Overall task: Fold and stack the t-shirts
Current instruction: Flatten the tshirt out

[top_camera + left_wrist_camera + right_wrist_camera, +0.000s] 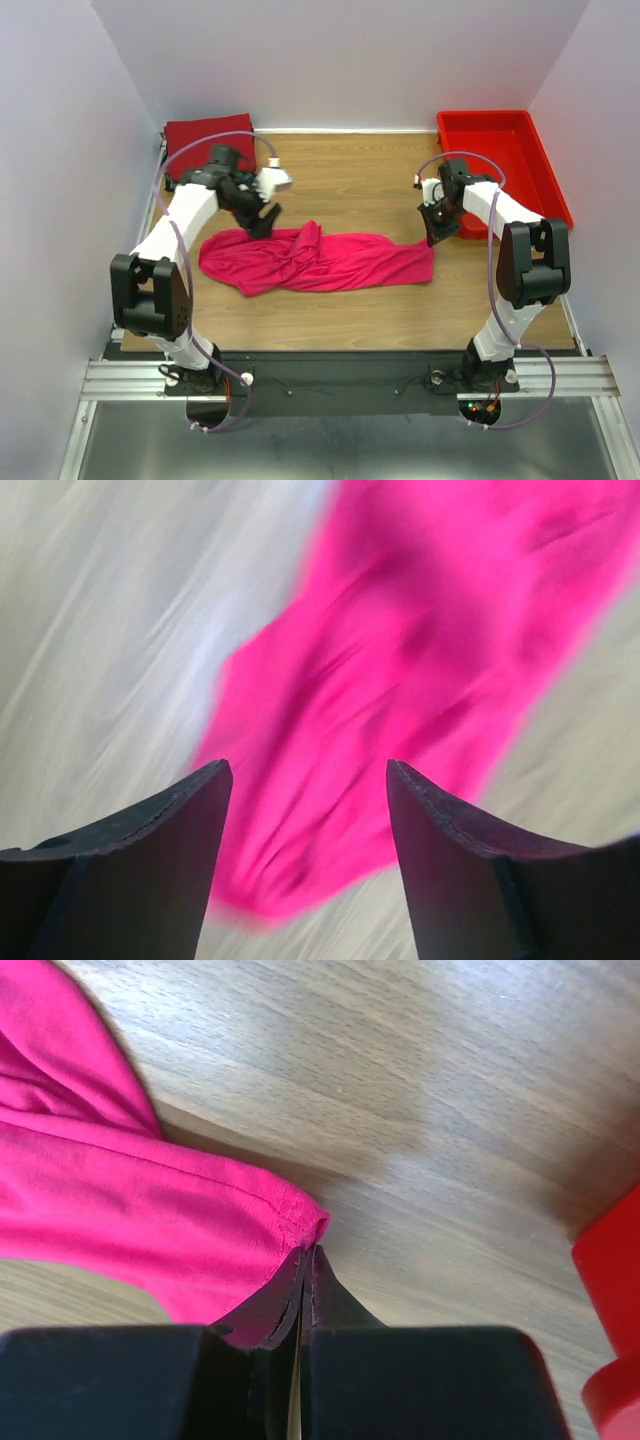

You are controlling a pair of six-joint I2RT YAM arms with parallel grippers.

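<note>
Barely under way. Noted pink t-shirt [320,262] rumpled, strung left to right across middle of table [350,180], unfolded. Saw left pincer [264,222] spread wide, empty, just above shirt's left end. Found right pincer [432,238] pressed together, pinching hem corner at shirt's right end. Counted one dark red shirt [208,135] folded at far left corner; judged that part done. Spotted red bin [495,150] far right. To do yet, by the look: flatten pink one, fold, stack.

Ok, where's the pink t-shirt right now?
Top view: the pink t-shirt lies crumpled mid-table between the arms, its right corner at the right jaws, the red bin beyond.
</note>
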